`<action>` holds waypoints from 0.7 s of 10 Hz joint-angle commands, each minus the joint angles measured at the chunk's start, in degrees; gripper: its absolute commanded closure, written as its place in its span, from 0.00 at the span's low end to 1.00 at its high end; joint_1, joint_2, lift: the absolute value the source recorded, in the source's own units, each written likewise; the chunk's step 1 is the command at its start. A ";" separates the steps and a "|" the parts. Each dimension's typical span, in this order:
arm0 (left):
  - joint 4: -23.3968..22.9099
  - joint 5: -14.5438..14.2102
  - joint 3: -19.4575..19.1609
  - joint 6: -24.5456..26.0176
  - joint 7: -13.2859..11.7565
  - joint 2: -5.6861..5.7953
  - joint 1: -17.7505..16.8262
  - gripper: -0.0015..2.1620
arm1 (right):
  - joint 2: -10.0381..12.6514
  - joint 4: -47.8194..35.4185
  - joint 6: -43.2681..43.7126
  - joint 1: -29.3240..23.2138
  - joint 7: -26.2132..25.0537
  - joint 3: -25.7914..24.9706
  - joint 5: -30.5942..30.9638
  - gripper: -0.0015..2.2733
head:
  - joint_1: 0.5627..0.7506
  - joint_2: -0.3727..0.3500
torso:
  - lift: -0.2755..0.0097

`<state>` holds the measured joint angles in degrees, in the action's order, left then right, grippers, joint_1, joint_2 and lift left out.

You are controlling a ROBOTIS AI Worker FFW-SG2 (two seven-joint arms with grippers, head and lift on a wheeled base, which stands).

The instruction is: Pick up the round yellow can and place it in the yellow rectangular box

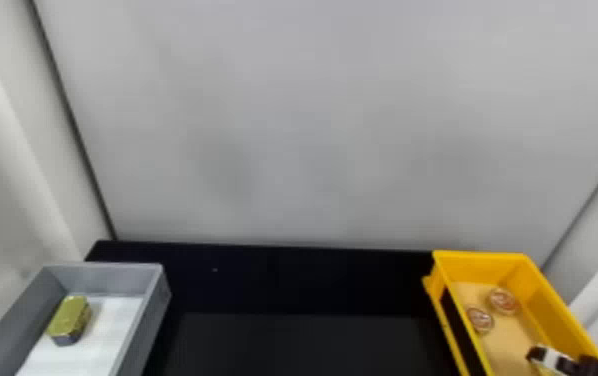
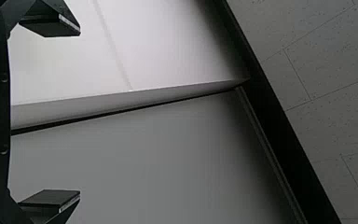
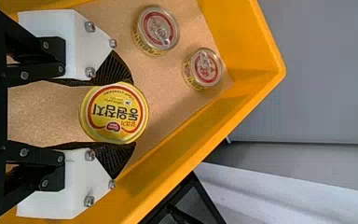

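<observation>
At right claw (image 3: 133, 113), grips round yellow can (image 3: 114, 113) between fingers parted only its width, within yellow rectangular box (image 3: 209, 135); risks tipping from early release, or wall contact from spreading fingers.

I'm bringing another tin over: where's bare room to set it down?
Widest is the black table between the gray plastic box and yellow plastic box. The gray box's white liner is bare right of the gold tin. The yellow box is crowded: two small round cans, the right gripper and a round yellow can.
</observation>
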<state>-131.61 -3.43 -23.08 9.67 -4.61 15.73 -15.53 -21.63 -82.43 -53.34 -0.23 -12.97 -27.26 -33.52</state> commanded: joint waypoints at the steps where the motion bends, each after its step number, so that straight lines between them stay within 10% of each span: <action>1: -0.14 0.00 -0.04 0.00 -0.05 0.01 -0.03 0.03 | 0.01 0.07 -0.04 -0.38 -0.21 0.02 -0.23 0.32 | 0.11 0.41 | 0.94; 4: -0.14 0.00 -0.04 0.00 -0.05 0.10 -0.03 0.03 | 0.10 0.07 -0.04 -0.38 -0.39 0.10 -0.41 0.01 | 0.11 0.41 | 0.94; 7: -0.23 -0.09 -0.13 0.09 -0.05 0.10 -0.03 0.03 | 0.19 -1.42 -0.39 -0.47 -1.70 0.28 -0.58 0.00 | 0.11 0.41 | 0.94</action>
<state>-131.77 -3.43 -23.12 9.67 -4.65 15.83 -15.56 -21.47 -82.85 -53.72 -0.65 -14.35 -26.98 -33.98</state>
